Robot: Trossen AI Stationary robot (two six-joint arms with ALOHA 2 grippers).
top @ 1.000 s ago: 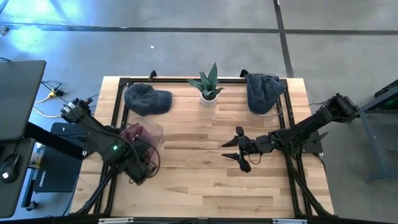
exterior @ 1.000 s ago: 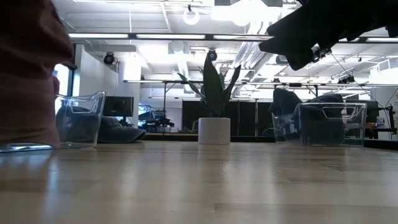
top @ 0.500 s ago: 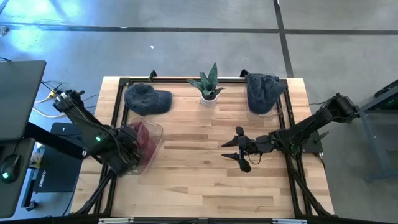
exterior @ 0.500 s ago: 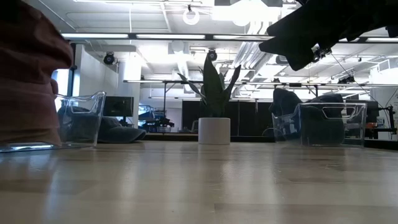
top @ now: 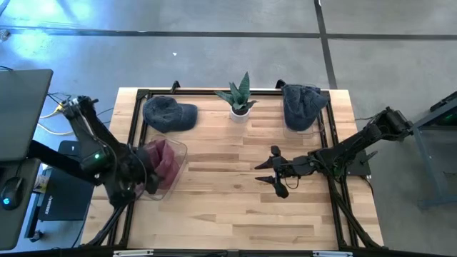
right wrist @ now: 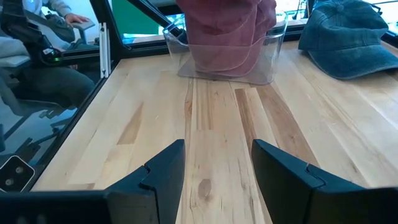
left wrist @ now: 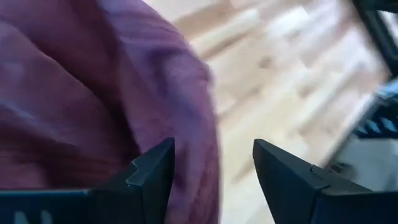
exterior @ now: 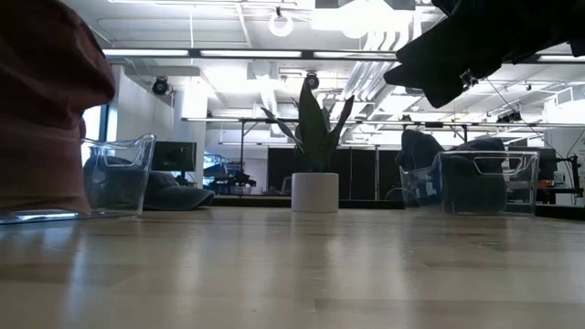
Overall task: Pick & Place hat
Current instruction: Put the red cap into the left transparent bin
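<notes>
A maroon hat (top: 163,158) lies in a clear container (top: 180,151) at the table's left, rising above its walls (right wrist: 224,31). My left gripper (top: 139,182) stands open at the hat's near-left side, and the maroon cloth (left wrist: 93,87) fills the view right before its fingers. My right gripper (top: 275,170) hovers open over the table's middle, pointing toward the container (right wrist: 267,59). A blue denim hat (top: 169,113) rests on the table at the far left. Another blue hat (top: 302,106) sits in a clear container at the far right. My left gripper (left wrist: 211,171) is open close against the maroon hat's side (left wrist: 186,130). The view is too close and blurred, so I cannot tell whether a finger touches the cloth.
A potted plant (top: 239,100) stands at the far middle. A black frame (top: 132,128) runs along the table's edges. A laptop (top: 21,107) and cables lie off the left edge. A seated person (right wrist: 37,37) shows beyond the table. Bare wood (top: 235,207) spans the near half.
My left gripper has opened and let go of the maroon hat, but is still close to its side. The hat has settled lower and wider into the clear container.
</notes>
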